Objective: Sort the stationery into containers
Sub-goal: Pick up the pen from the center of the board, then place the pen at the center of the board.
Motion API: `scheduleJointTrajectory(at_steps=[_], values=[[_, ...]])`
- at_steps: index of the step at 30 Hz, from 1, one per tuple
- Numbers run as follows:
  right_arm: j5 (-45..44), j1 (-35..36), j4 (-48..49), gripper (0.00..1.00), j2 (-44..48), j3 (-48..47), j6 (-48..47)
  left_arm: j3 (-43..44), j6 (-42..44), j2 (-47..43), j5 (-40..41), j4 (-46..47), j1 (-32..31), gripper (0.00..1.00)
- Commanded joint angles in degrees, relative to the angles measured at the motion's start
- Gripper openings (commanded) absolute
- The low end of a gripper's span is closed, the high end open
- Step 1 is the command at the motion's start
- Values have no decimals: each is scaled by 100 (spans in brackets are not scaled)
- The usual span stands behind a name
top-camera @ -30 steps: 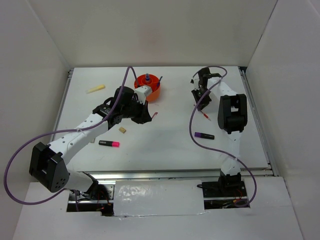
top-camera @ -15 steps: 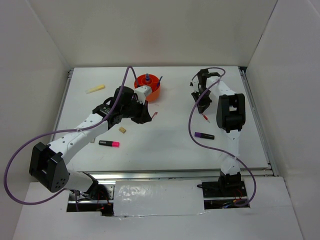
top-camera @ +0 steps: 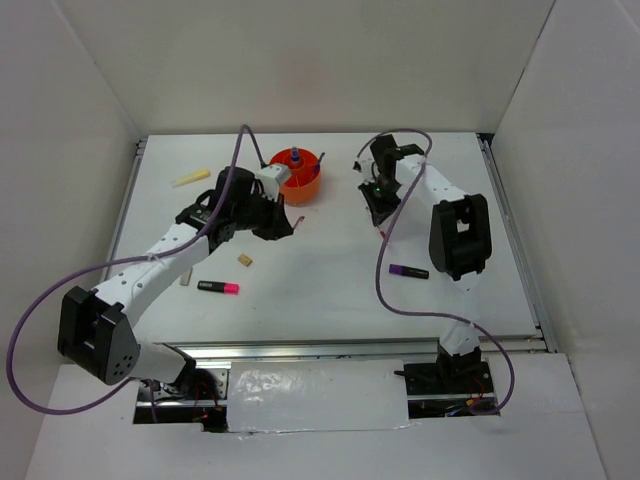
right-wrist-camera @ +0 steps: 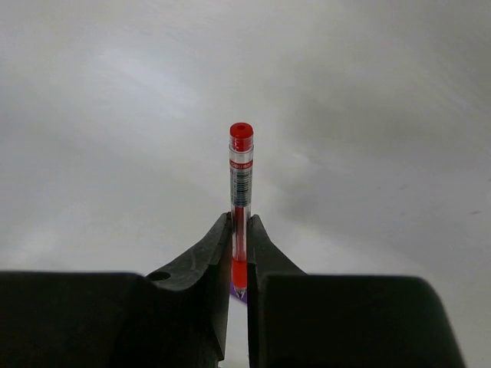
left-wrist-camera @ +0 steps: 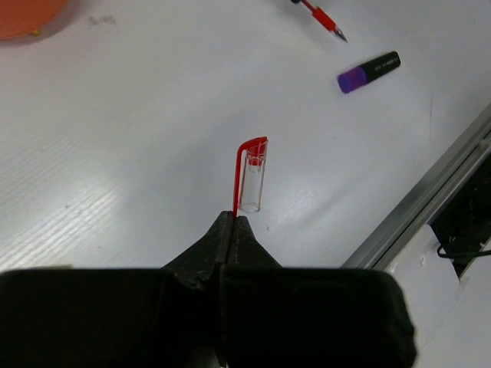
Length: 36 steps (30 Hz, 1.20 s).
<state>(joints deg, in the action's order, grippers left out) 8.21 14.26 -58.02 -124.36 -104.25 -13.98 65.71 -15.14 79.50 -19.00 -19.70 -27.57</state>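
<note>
Stationery sits partly in your two tools and partly on the white table (left-wrist-camera: 115, 138). Your right gripper (right-wrist-camera: 238, 224) is clamped on a red pen (right-wrist-camera: 240, 184). Its fingers pinch the low end by the red grip, so the clear barrel and the red end plug stick out past the tips. Your left gripper (left-wrist-camera: 232, 222) is pinched tight on the red clip of a clear pen cap (left-wrist-camera: 252, 180), which juts out ahead of the fingertips over the table. The printing you can see includes a barcode-like block on the pen's barrel, too small to read. The orange pot (top-camera: 306, 188) stands at the far middle of the table, between your two grippers, with a blue-capped bottle (top-camera: 296, 156) upright inside it. A purple-black marker (top-camera: 408, 271) lies beside the right arm. A pink-black highlighter (top-camera: 218, 287) and a tan eraser (top-camera: 243, 260) lie near the left arm. A yellow stick (top-camera: 192, 177) lies at the far left.
</note>
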Motion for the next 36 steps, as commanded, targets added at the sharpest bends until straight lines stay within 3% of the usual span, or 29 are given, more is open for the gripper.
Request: scheduleJointTrajectory(at_steps=[1,9,14,19,23,28,32,36], values=[[770,794,370,0,1132,192,465,126,46,-321,-296,151,454,0],[1096,1878,958,0,1212,1159,1081,-304,-60,-813,-771,222,1131,0],[622,2396,1319,0,870,1565,1239,-445,-60,-893,-798,239,1289,0],[94,2643,1223,0,395,1355,1301,-454,-69,-858,-763,239,1316,0],[-12,2652,1135,19,289,1197,1389,-454,-33,-858,-552,186,1290,0],[-91,2652,1047,36,219,1152,1389,-515,-7,-866,-491,186,1219,0],[-12,2652,1012,41,455,1179,1537,-586,-7,-954,-490,248,1202,0],[845,2469,775,42,903,933,1521,-594,-51,-1068,-744,300,1271,0]])
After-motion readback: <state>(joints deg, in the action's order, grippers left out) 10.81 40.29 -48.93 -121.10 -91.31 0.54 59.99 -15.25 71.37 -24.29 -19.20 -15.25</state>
